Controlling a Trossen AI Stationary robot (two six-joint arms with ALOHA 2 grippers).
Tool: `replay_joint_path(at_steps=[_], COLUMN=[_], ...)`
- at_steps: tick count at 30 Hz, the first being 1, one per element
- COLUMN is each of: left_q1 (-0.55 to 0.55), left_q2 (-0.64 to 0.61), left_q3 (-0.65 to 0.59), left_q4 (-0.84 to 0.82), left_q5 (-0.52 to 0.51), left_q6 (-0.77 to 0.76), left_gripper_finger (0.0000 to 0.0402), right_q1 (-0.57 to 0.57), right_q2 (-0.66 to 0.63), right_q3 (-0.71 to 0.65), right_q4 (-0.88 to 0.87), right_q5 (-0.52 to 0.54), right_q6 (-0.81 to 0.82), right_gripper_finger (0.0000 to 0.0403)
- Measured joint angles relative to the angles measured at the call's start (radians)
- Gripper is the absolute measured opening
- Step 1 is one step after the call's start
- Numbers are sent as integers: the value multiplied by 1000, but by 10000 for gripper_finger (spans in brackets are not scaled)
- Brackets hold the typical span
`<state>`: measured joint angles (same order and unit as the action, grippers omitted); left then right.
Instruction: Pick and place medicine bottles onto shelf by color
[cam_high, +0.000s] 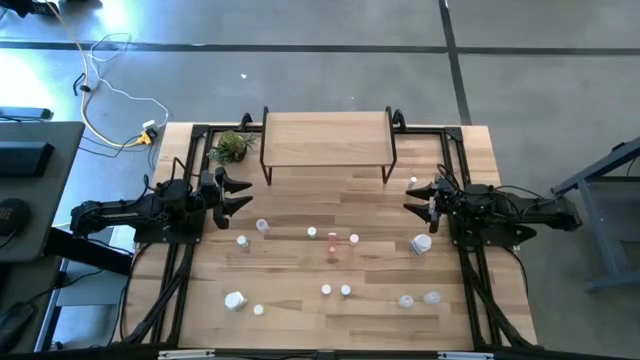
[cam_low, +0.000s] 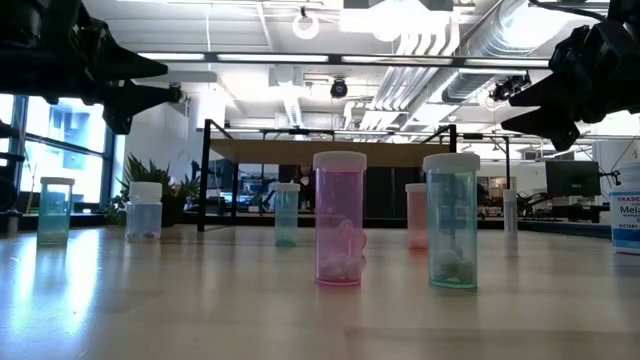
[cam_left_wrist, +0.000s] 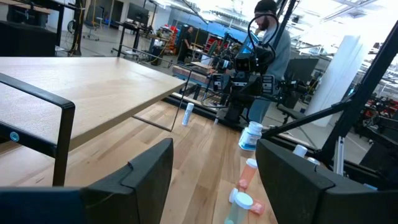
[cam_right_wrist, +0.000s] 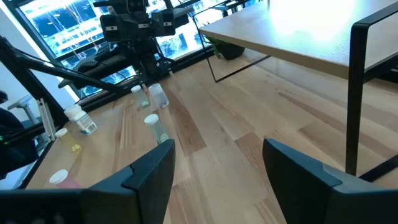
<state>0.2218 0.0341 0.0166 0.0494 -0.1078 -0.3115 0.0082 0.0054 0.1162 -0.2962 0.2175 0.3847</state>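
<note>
Wood-plank desk (cam_high: 300, 300) w/ black frame rails along both sides. Small green plant (cam_high: 231, 147) at far-left corner. Yellow & white cables (cam_high: 110, 95) on grey floor beyond. Person (cam_left_wrist: 271, 43) standing in bkgd.

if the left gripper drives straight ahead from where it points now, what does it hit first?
Probably nothing close. The left gripper, open, points across the table toward the right gripper, in front of the shelf. The bottles lie to the near side of that line, though depth is hard to judge.
</note>
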Motion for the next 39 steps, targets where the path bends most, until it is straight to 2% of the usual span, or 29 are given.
replay_joint_path(at_steps=[11,17,23,27,34,39], left_q1=[0,0,0,0,0,0], left_q2=[0,0,0,0,5,33], left_q3=[0,0,0,0,0,0], left_q4=[0,6,3,1,-27,-30], left_q5=[0,1,-10,-38,-50,-19], left_q6=[-6,-167,-200,-286,-311,-321], left_gripper_finger=[220,220,220,220,221,233], right_q1=[0,0,0,0,0,0], right_q2=[0,0,0,0,0,0], right_q3=[0,0,0,0,0,0], right_q4=[0,0,0,0,0,0], right_q5=[0,0,0,0,0,0], right_q6=[0,0,0,0,0,0], right_gripper_finger=[234,234,234,234,234,234])
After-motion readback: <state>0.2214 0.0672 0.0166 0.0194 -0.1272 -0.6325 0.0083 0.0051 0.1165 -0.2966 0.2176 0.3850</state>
